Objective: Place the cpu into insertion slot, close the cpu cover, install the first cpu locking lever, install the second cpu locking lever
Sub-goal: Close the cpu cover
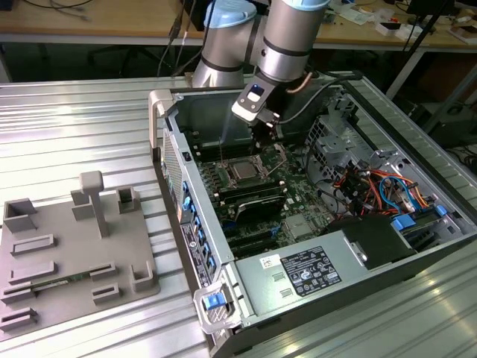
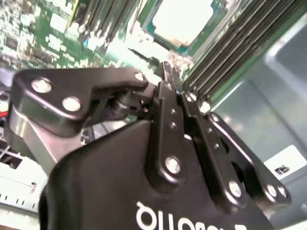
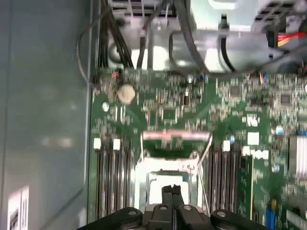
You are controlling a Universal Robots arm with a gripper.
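The cpu (image 1: 244, 171) lies silvery top up in the insertion slot (image 1: 232, 181) on the green motherboard, inside the open computer case. It also shows bright in the second wrist view (image 2: 184, 19). A silver frame, the cpu cover (image 3: 142, 175), stands open beside it. Thin wire locking levers (image 1: 280, 161) stand up beside the slot, and one lever (image 3: 205, 155) shows in the first wrist view. My gripper (image 1: 266, 131) hangs just above the slot's far edge. Its black fingertips (image 3: 167, 189) are pressed together, shut on nothing.
Long memory slots (image 1: 253, 200) flank the socket. The case wall (image 1: 173, 142) stands at the exterior view's left, with cables and drive bays (image 1: 373, 183) at its right. A power supply (image 1: 305, 272) sits near the front. A grey fixture plate (image 1: 67, 261) lies on the table outside.
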